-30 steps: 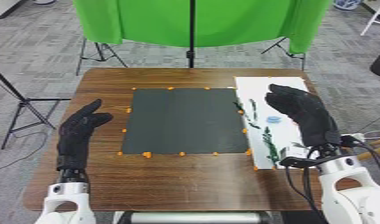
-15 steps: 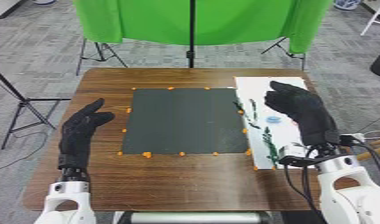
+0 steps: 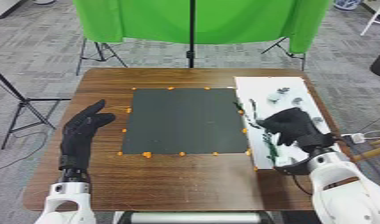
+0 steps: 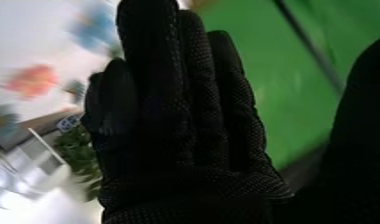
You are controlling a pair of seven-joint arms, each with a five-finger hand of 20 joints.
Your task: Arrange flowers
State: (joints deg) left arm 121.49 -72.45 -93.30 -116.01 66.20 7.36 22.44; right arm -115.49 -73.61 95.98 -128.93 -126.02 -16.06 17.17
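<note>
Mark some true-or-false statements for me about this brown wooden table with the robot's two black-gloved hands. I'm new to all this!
1. Small orange bits edge the flat, dark grey sheet. True.
2. The robot's black-gloved right hand is over the long white sheet. True.
3. The thin green stems lie on the dark grey sheet. False: the stems lie on the white sheet.
4. The black-gloved left hand is holding a flower. False: the left hand holds nothing, to the left of the dark grey sheet.
5. A bright red cloth hangs beyond the table. False: the cloth is green.
</note>
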